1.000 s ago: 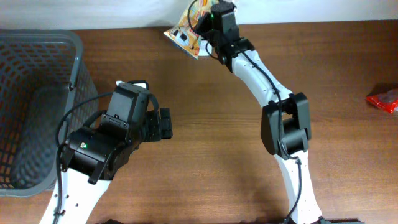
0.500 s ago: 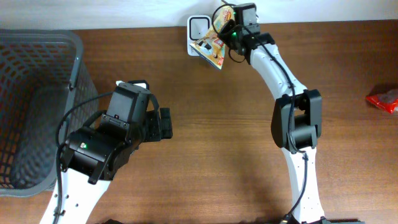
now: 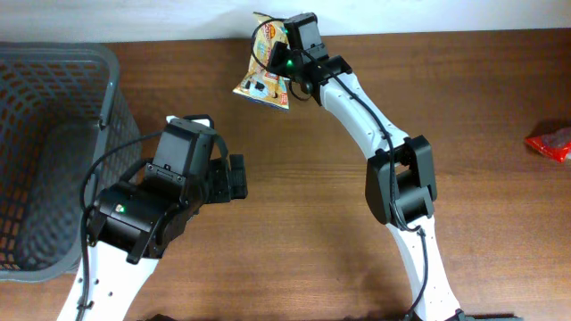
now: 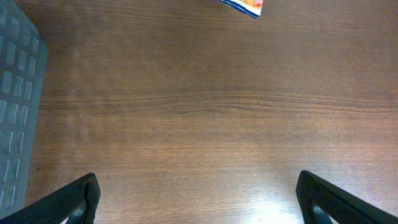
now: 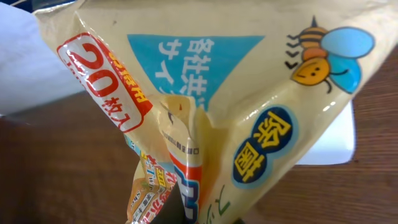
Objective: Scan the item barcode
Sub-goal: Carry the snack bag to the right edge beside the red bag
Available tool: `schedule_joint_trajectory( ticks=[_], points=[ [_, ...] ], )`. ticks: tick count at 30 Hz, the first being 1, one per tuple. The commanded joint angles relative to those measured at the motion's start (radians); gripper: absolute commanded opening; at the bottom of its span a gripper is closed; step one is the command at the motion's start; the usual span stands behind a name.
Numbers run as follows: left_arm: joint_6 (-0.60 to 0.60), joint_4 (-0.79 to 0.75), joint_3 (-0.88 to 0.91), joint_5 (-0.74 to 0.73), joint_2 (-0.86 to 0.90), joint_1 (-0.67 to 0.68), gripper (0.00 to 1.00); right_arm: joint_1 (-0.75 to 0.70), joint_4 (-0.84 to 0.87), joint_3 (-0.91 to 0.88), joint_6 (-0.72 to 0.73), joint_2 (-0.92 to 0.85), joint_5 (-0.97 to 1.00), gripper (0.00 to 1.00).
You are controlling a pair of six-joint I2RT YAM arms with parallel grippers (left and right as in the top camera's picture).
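**Pack held up at the far edge for scanning**

The desk (image 3: 294, 223) is mostly bare wood. A grey basket (image 3: 53, 134) stands at its left end, likely there to take scanned goods.

The right arm (image 3: 366, 116) reaches to the far edge and lifts the pack (image 3: 265, 64) off the wood. I judge this is so a printed side can be turned toward a reader. The left arm (image 3: 134, 223) sits back beside the basket, and its pincer (image 3: 235, 178) is spread wide with nothing in it, apparently waiting.

The pack is a yellow pouch in the air above the far edge, left of the right wrist. Its long axis runs roughly from the far edge toward the near side, leaning a little left. The broad end points nearward and down, and the narrower top points at the wall. From the right wrist, a white object (image 5: 333, 146) shows just behind the pouch, perhaps the scanner. No barcode can be made out.

A red packet (image 3: 549, 143) lies well apart at the right edge, probably next in line.

The right pincer (image 3: 290, 55) is clamped tight on a creased fold of the pouch.
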State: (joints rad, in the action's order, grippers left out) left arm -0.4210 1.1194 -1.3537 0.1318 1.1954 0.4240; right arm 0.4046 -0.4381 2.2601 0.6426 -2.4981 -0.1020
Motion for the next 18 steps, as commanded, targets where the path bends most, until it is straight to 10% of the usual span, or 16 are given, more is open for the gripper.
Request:
schedule_joint_trajectory(
  ticks=[1,6,18],
  points=[
    [-0.012,0.001,-0.002,0.004,-0.003,-0.002,0.99,-0.020,0.007,0.032,-0.105,0.114,0.004,0.04],
    [-0.012,0.001,-0.002,0.004,-0.003,-0.002,0.99,-0.115,-0.100,0.032,-0.141,0.332,0.088,0.04],
    [-0.012,0.001,-0.002,0.004,-0.003,-0.002,0.99,-0.070,-0.023,0.031,-0.126,0.008,-0.025,0.04]
  ],
)
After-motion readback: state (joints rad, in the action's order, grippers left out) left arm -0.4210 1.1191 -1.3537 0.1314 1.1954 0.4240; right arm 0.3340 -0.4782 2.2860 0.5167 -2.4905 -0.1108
